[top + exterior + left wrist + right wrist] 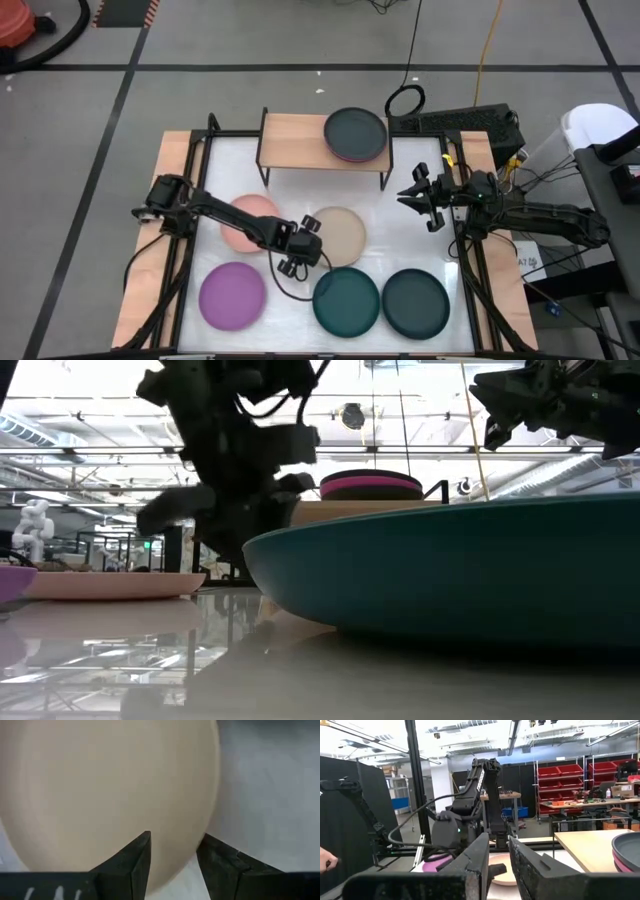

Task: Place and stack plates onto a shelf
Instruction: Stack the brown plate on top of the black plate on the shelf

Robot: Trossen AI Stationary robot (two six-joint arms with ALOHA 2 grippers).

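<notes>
The shelf point(300, 140) stands at the table's far side. A stack of plates sits on its right end, charcoal plate point(355, 132) on top and a magenta one point(370, 485) beneath. On the table lie a salmon plate point(248, 222), beige plate point(340, 232), purple plate point(232, 295), teal plate point(346, 300) and a darker plate point(416, 302). My left gripper point(305, 243) is open at the beige plate's left rim point(197, 845). One finger point(135, 862) is over the plate and the other is outside it. My right gripper point(415, 195) hovers right of the shelf, open by a narrow gap point(499, 862).
A black frame and wooden boards point(175, 200) border the white table. The shelf's left half point(290, 135) is bare wood. Cables and a black box point(470, 125) lie behind the table's far right corner. In the low view the teal plate point(450, 570) fills the foreground.
</notes>
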